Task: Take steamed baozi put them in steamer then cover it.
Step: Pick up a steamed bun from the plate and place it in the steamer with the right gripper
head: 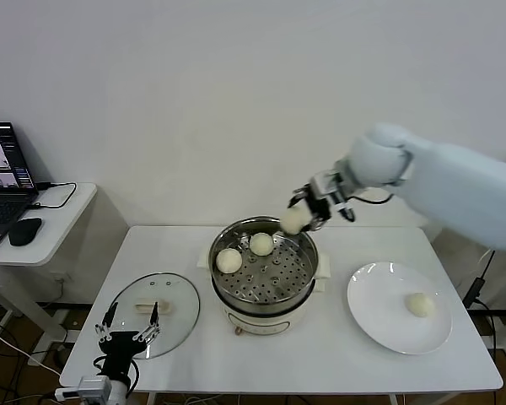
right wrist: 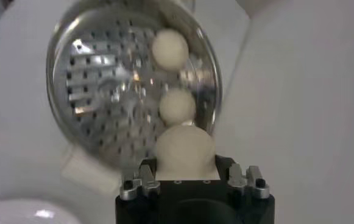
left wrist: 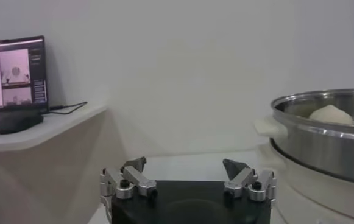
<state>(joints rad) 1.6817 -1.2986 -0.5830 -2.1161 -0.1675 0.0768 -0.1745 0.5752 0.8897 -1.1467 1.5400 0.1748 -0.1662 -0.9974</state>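
Left gripper [head: 128, 324]: lower left of the head view, jaws spread wide, empty, over the near edge of the cover [head: 154, 302], which lies flat on the table [head: 337, 359].
Steamer [head: 265, 272]: frame centre, uncovered; two baozi [head: 229, 261] [head: 261, 244] on the perforated tray.
Plate [head: 399, 319]: lower right, bearing one baozi [head: 420, 305].
Right gripper [head: 304, 215]: above the steamer's far rim, clamped on a fourth baozi [head: 293, 221].
Laptop [head: 2, 181]: left edge, on a side desk.
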